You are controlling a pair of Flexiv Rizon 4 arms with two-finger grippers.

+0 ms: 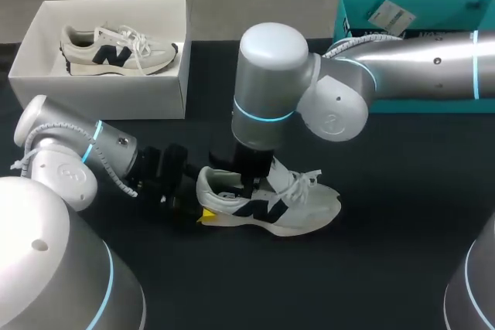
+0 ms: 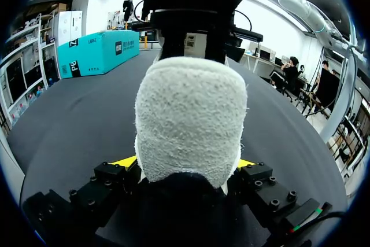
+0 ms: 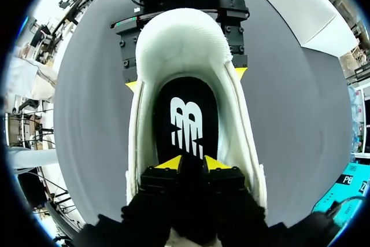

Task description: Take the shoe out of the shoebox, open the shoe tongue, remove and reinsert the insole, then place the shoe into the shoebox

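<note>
Holding the heel: the left gripper [image 1: 203, 200] [image 2: 185, 165] comes at the shoe [image 1: 271, 206] [image 2: 191, 120] from its 9 o'clock side. The jaws are clamped on the heel, one yellow tip touching each flank.
Shoe: out of the box, lying upright on its sole near the middle of the black table [image 1: 387, 191]. The heel is toward 9 o'clock and the toe toward 3 o'clock, with the laces loose over the forefoot.
Right gripper [image 1: 254, 168] [image 3: 193, 166]: comes straight down into the shoe's opening [image 3: 185, 44], right over the insole. I cannot tell whether it has hold of anything.
Insole [image 3: 186, 114]: black with a white logo, lying inside the shoe.
Shoebox [image 1: 108, 98]: white and open, at 10 o'clock on the table, well apart from the shoe.
Second shoe [image 1: 116, 50]: lies inside the shoebox, toe toward 3 o'clock.
Teal box [image 1: 418, 17] [image 2: 98, 53]: at 1 o'clock, behind the right arm.
</note>
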